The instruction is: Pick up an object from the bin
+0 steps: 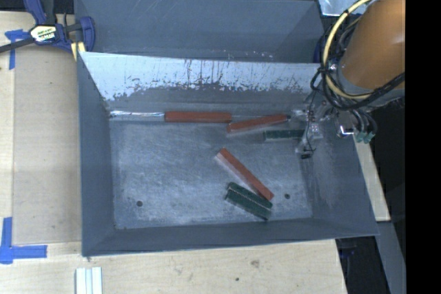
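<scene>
My gripper (307, 140) hangs low at the right side of the bin, near the right wall. Just to its left lies a short dark green bar (282, 135), its right end close to the gripper; whether they touch I cannot tell. Behind that bar a red-brown bar (256, 124) lies slightly tilted along the back of the floor.
A longer red-brown bar (197, 117) lies along the foot of the back wall. Toward the front middle, a reddish bar (243, 175) lies diagonally, its lower end by a dark green bar (248, 201). The arm's orange cover and cables overhang the right rim.
</scene>
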Controlling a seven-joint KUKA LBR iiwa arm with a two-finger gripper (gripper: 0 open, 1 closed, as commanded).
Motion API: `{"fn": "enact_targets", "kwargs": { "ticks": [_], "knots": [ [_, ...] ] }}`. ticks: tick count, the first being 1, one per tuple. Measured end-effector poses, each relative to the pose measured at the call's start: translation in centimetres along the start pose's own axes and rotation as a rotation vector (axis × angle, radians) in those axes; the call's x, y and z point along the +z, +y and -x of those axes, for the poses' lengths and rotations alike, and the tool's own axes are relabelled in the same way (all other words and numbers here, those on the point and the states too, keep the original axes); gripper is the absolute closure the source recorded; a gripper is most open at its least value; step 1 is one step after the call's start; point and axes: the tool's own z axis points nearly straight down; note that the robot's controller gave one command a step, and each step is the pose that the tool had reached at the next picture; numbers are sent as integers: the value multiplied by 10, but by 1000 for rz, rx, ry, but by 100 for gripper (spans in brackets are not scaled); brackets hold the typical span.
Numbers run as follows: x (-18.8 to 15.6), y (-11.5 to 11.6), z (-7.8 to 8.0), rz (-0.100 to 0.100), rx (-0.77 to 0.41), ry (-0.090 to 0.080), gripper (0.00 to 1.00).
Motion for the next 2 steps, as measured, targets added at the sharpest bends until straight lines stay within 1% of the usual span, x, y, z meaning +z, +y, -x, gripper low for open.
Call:
{"fn": "enact_targets", "kwargs": {
  "ticks": [1,2],
  "knots": [
    [98,49,-32,4,-229,12,100],
    [-49,61,-35,0,-252,-4,100]
  ]
}}
